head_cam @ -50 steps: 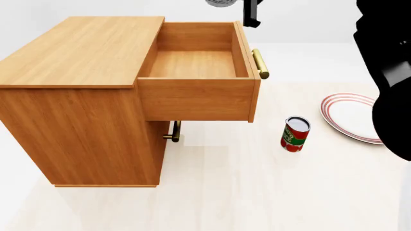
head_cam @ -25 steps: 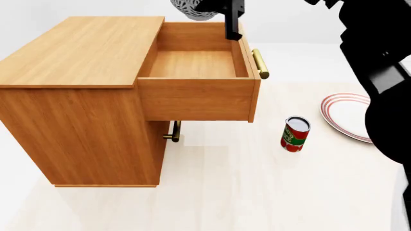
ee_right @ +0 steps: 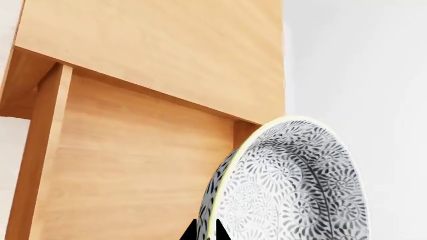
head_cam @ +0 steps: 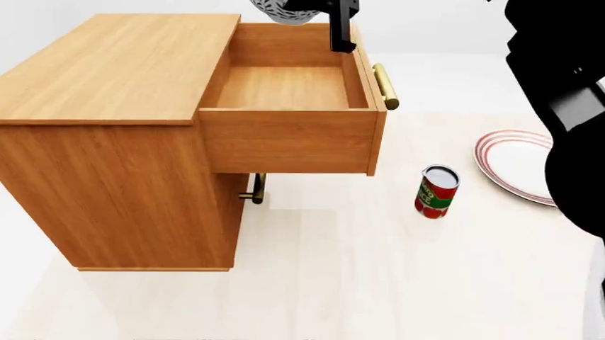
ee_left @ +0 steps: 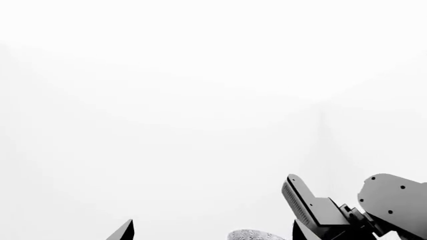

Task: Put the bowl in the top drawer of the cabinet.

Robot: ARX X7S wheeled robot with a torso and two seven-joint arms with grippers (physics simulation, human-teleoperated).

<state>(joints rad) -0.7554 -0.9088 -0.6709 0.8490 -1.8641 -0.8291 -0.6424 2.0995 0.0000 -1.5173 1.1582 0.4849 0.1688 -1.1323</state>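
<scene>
My right tool (head_cam: pixel 338 28) grips the bowl (head_cam: pixel 288 10) by its rim, above the far edge of the open drawer (head_cam: pixel 288 88), which holds nothing. I cannot tell my left tool's (ee_left: pixel 213 231) state.

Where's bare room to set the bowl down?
The top drawer is pulled out, floor bare between its walls. The cabinet top is bare too. Right pincer grips the bowl above the drawer's back edge.

Bare simulated room, pale tabletop (head_cam: pixel 378 283), wooden cabinet (head_cam: pixel 113 106), blank white surroundings
</scene>
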